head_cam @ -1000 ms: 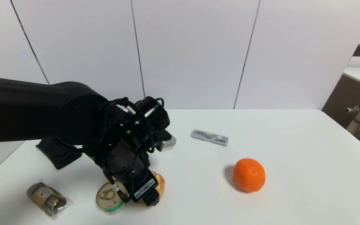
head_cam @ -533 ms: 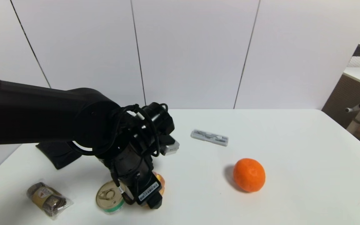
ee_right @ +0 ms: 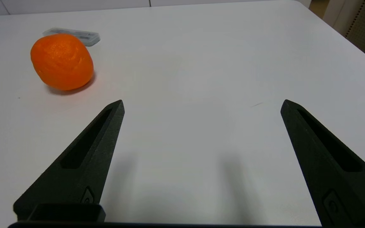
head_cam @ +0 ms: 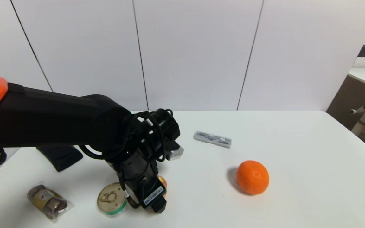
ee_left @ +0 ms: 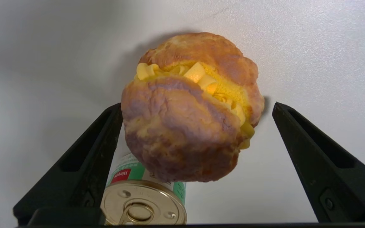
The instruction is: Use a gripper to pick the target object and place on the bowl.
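Observation:
The bread bun (ee_left: 190, 107), golden-brown with yellow patches, lies on the white table between the wide-apart fingers of my left gripper (ee_left: 196, 106). One fingertip (ee_left: 114, 110) is right beside the bun, and the other (ee_left: 277, 107) stands clear of it. In the head view the left gripper (head_cam: 158, 198) reaches down over the bun (head_cam: 162, 182) and hides most of it. My right gripper (ee_right: 201, 104) is open and empty over bare table. The bowl is out of view.
A gold-lidded tin can (head_cam: 111, 199) stands right beside the bun and the left gripper. An orange fruit (head_cam: 252, 176) lies to the right. A flat grey case (head_cam: 212, 139) lies farther back. A wrapped packet (head_cam: 49, 201) and a black object (head_cam: 60, 156) lie at the left.
My left arm has reached farther forward and lowered. The gripper now sits lower around the bun and covers more of it. Nothing else has moved.

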You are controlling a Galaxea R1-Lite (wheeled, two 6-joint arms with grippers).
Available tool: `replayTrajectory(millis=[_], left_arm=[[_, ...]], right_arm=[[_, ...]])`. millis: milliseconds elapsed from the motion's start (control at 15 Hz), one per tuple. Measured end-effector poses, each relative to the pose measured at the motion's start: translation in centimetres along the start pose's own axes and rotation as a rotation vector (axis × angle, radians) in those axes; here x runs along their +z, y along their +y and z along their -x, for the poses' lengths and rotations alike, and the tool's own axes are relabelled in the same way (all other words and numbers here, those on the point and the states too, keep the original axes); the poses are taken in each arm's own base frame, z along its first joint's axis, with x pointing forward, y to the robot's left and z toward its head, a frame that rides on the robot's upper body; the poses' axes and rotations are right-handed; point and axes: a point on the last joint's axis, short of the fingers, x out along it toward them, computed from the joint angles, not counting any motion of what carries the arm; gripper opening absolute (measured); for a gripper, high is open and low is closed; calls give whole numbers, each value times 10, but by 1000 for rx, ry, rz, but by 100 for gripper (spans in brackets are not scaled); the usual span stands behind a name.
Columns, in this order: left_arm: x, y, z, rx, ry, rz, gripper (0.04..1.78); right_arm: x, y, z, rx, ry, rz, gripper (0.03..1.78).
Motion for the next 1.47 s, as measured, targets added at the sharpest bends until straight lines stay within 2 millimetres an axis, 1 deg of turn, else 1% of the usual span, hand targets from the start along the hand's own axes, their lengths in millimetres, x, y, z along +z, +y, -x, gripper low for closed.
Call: replayTrajectory(millis=[200, 267, 400, 533, 667, 733, 867, 1067, 1200, 1267, 1333, 1467], left_arm=[[1, 0, -3, 2, 8, -2, 121], [1, 0, -4, 2, 9, -3, 109], [1, 0, -4, 1, 11, -4, 92], [2, 1, -3, 4, -4, -2, 82], [6, 4, 6, 17, -76, 10, 82], [6, 8, 15, 29, -124, 23, 82], [3, 21, 40, 75, -220, 68, 82], [-7, 62, 90, 222, -365, 202, 82], [-14, 90, 114, 302, -433, 292, 82], [-17, 104, 122, 337, -456, 340, 82], [-18, 115, 125, 358, -465, 375, 82], [-16, 132, 120, 379, -457, 414, 82]], right_arm=[[0, 0, 0, 0, 0, 0, 171], [0, 0, 0, 0, 0, 0, 171], [0, 0, 0, 0, 0, -1, 171], [0, 0, 0, 0, 0, 0, 171], [0, 0, 0, 1, 0, 0, 171], [0, 0, 0, 0, 0, 0, 171], [0, 0, 0, 0, 0, 0, 171], [0, 0, 0, 0, 0, 0, 171], [0, 0, 0, 0, 0, 0, 171], [0, 0, 0, 1, 0, 0, 171], [0, 0, 0, 0, 0, 0, 171], [0, 0, 0, 0, 0, 0, 171]])
